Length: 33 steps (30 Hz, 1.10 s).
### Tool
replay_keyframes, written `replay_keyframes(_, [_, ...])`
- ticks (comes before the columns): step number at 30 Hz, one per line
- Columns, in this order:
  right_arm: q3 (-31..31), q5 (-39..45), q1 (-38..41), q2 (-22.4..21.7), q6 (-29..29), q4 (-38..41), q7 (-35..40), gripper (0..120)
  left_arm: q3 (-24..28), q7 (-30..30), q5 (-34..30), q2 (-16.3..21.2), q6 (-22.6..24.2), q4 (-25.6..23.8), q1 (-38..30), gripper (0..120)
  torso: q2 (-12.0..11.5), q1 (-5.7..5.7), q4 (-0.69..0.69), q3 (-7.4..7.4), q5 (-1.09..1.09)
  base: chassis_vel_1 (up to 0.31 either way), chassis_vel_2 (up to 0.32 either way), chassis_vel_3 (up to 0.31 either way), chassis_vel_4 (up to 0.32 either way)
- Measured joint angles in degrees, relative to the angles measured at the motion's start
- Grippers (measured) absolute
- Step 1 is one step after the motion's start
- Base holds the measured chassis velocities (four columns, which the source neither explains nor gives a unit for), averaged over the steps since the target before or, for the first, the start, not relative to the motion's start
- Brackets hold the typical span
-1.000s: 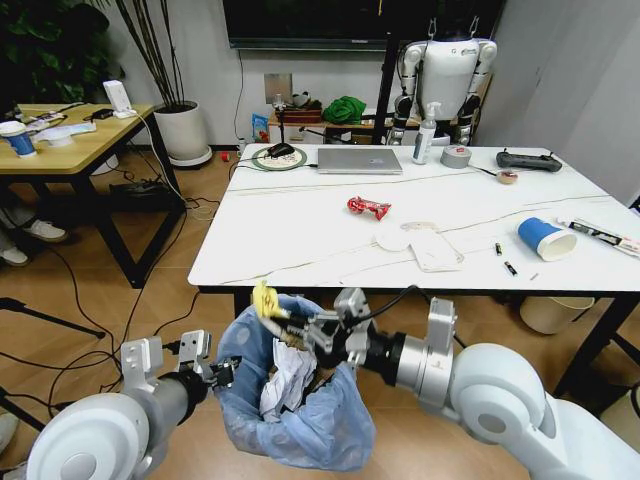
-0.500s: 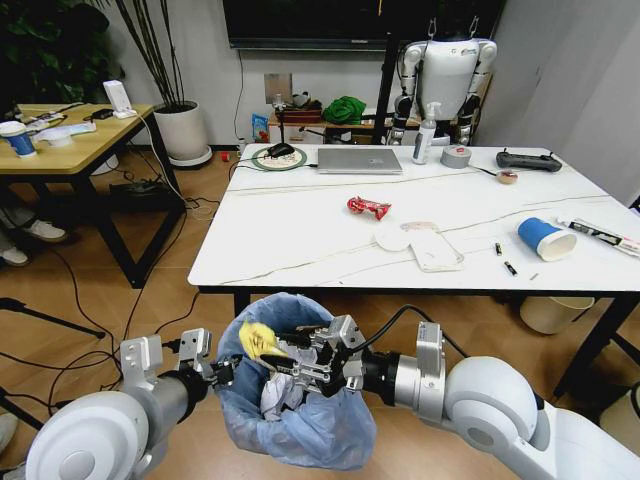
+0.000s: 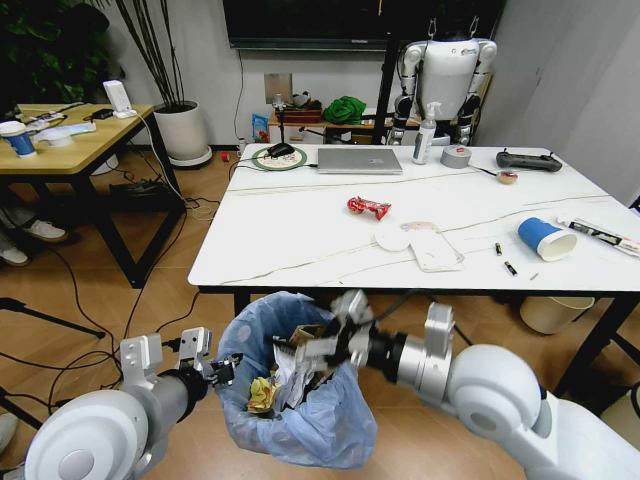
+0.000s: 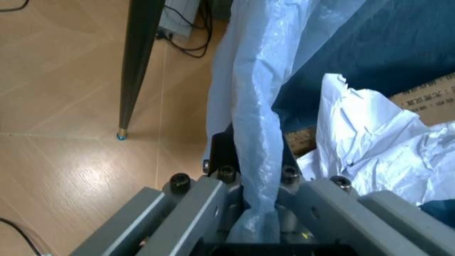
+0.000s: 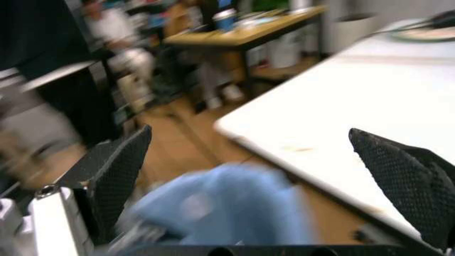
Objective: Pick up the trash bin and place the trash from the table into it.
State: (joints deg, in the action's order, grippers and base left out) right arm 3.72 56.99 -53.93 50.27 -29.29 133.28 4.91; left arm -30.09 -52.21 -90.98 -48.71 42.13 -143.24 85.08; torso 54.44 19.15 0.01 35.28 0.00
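The head view looks forward and down from above both arms, taking in the table [image 3: 330, 235] and bin [image 3: 300, 400]. The left wrist view sits tight against the bin's bag [image 4: 256, 133]. The right wrist view looks out between its open fingers [image 5: 117, 170] over the bag [image 5: 227, 208] to the table [image 5: 355, 117].

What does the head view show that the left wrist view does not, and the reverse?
Head view alone: the table with the red wrapper, white paper and blue paper cup on it, the right gripper open over the bin mouth, and a yellow wrapper lying inside the bin. Left wrist view alone: the left gripper up close, shut on the bag's rim, with a black table leg on the wooden floor. Both share: the trash bin with crumpled white paper and brown cardboard inside.
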Motion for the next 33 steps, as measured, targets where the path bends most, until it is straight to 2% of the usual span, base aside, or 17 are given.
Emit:
replay_keyframes(6, [2.6,9.4,6.6,2.8,-4.4,-4.8,21.4,100,0.3,0.0,0.2,-0.2,0.0,0.0,0.0,0,0.0,0.00,-0.01,0.00,0.01,0.000,0.000,0.000,0.000])
replay_keyframes(10, [2.6,10.7,7.7,3.1,-4.8,-5.7,23.8,100,0.4,0.0,0.2,-0.3,0.0,0.0,-0.1,0,0.0,0.00,0.00,0.00,0.01,0.000,0.000,0.000,0.000])
replay_keyframes(11, [2.3,13.3,10.3,3.9,-5.2,-7.3,28.0,100,0.4,0.0,0.2,-0.3,0.0,0.0,-0.1,0,0.0,0.00,-0.01,0.01,0.01,0.000,0.000,0.000,0.000])
replay_keyframes(12, [2.2,13.7,10.7,4.0,-5.2,-7.5,28.7,100,0.4,0.0,0.2,-0.3,0.0,0.0,-0.1,0,0.0,0.00,0.00,0.01,0.01,0.000,0.000,0.000,0.000])
replay_keyframes(15, [0.3,20.8,18.2,7.3,-5.7,-13.6,41.5,100,0.4,0.1,0.3,-0.4,0.0,0.0,-0.2,0,0.0,0.00,0.01,0.01,-0.01,0.000,0.000,0.000,0.000])
replay_keyframes(16, [0.3,20.8,18.2,7.3,-5.7,-13.6,41.5,100,0.4,0.1,0.3,-0.4,0.0,0.0,-0.2,0,0.0,0.00,0.01,0.01,-0.01,0.000,0.000,0.000,0.000])
replay_keyframes(19, [-1.7,22.5,22.5,10.2,-5.8,-20.6,47.7,100,0.3,0.1,0.3,-0.4,0.0,0.0,-0.4,0,0.0,0.01,0.01,0.01,-0.01,0.000,0.000,0.000,0.000])
replay_keyframes(25, [-3.2,21.7,24.9,12.0,-7.8,-28.8,49.0,95,0.3,0.1,0.3,-0.5,0.0,0.0,-0.7,0,0.0,0.01,0.01,0.01,0.00,0.000,0.000,0.000,0.000])
replay_keyframes(26, [-3.1,21.3,24.8,11.8,-8.0,-29.3,48.8,90,0.3,0.1,0.3,-0.6,0.0,0.0,-0.7,0,0.0,0.01,0.00,0.01,0.00,0.000,0.000,0.000,0.000])
replay_keyframes(29, [-3.1,21.0,24.6,11.6,-8.0,-29.6,48.6,88,0.3,0.1,0.2,-0.7,0.0,0.0,-0.7,0,0.0,0.01,0.00,0.01,0.00,0.000,0.000,0.000,0.000])
replay_keyframes(31, [-3.1,20.6,24.1,11.3,-8.0,-30.1,48.2,75,0.2,0.1,0.2,-0.8,0.0,0.0,-0.9,0,0.0,0.01,0.00,0.00,0.00,0.000,0.000,0.000,0.000])
replay_keyframes(33, [-3.1,20.4,23.7,11.3,-8.0,-30.1,48.1,71,0.2,0.1,0.1,-0.7,0.0,0.0,-1.0,0,0.0,0.01,0.00,0.00,0.00,0.000,0.000,0.000,0.000])
